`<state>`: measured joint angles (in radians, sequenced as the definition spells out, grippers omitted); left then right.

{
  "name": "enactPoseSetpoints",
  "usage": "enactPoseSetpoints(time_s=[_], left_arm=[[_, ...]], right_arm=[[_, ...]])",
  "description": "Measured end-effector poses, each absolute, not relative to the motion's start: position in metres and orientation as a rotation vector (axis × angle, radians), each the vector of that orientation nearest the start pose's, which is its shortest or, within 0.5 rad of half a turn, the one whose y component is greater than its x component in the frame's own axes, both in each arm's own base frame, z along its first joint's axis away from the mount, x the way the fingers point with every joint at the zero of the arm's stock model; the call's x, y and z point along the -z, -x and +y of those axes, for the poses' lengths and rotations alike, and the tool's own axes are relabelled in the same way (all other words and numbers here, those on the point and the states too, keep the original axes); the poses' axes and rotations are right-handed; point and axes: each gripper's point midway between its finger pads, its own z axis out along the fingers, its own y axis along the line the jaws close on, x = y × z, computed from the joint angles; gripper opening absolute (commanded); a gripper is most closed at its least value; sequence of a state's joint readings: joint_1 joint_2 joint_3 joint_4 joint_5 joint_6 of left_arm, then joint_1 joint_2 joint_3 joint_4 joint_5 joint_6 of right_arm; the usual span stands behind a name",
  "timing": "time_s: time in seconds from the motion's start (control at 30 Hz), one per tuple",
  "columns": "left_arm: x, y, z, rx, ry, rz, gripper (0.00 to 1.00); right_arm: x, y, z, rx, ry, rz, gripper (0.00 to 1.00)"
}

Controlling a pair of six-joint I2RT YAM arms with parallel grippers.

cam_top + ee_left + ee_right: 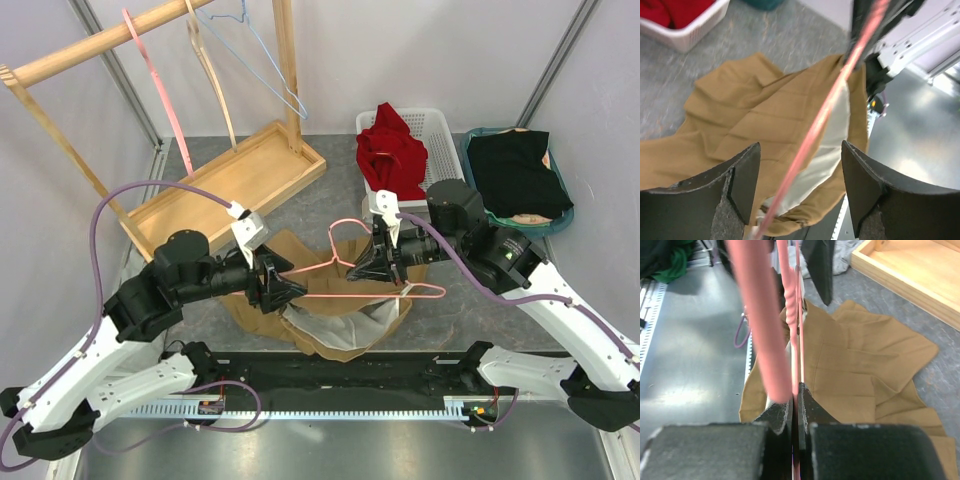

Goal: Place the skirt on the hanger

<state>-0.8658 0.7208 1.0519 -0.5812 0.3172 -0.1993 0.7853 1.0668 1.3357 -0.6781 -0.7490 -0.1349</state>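
Pink hanger runs left-right, tan skirt beneath it on the table.
Your right hand clamps it; your left hand stands spread around its bar.

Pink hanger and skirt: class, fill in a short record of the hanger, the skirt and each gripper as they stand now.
pink hanger: held above the skirt
right gripper: shut on the pink hanger
left gripper: open, straddling the hanger's bar
skirt: tan, pale lining showing, crumpled on the table
skirt on hanger: only partly
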Motion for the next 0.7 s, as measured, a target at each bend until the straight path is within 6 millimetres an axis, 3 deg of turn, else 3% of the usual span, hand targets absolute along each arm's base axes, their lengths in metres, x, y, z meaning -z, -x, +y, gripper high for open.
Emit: enactPoseSetpoints(time_s=[0.07, 0.1, 0.2, 0.3, 0.33, 0.37, 0.4, 0.5, 0.57, 0.6, 0.7], left_arm=[[-0.32, -0.119, -0.233, 1.0, -0.859, 1.762, 0.53], [-0.318, -0.119, -0.232, 0.992, -0.867, 1.773, 0.35], [-0.311, -0.114, -0.231, 0.993, -0.91, 1.786, 0.02], [-0.314, -0.094, -0.236, 1.068, -1.011, 1.737, 0.02], [-0.315, -0.092, -0.234, 1.074, -1.015, 1.733, 0.02], [-0.315, -0.092, -0.233, 1.073, -1.012, 1.731, 0.02], [-0.316, -0.092, -0.232, 1.069, -1.007, 1.726, 0.02], [-0.319, -0.099, -0.224, 1.021, -0.946, 1.724, 0.02], [-0.316, -0.106, -0.213, 0.967, -0.865, 1.744, 0.02], [-0.314, -0.11, -0.207, 0.933, -0.82, 1.757, 0.02], [-0.31, -0.12, -0.184, 0.844, -0.687, 1.788, 0.02]], right_arm=[[-0.349, -0.117, 0.284, -1.171, 1.348, 1.539, 0.0], [-0.349, -0.116, 0.284, -1.181, 1.353, 1.534, 0.0], [-0.35, -0.113, 0.284, -1.194, 1.36, 1.526, 0.0], [-0.348, -0.12, 0.284, -1.176, 1.343, 1.543, 0.01], [-0.348, -0.119, 0.285, -1.181, 1.345, 1.541, 0.05], [-0.349, -0.119, 0.286, -1.183, 1.344, 1.536, 0.12], [-0.349, -0.119, 0.286, -1.185, 1.343, 1.535, 0.35], [-0.352, -0.125, 0.29, -1.184, 1.307, 1.54, 0.75], [-0.354, -0.131, 0.293, -1.172, 1.27, 1.543, 0.87], [-0.355, -0.136, 0.294, -1.158, 1.248, 1.544, 0.98], [-0.356, -0.154, 0.297, -1.1, 1.16, 1.559, 0.98]])
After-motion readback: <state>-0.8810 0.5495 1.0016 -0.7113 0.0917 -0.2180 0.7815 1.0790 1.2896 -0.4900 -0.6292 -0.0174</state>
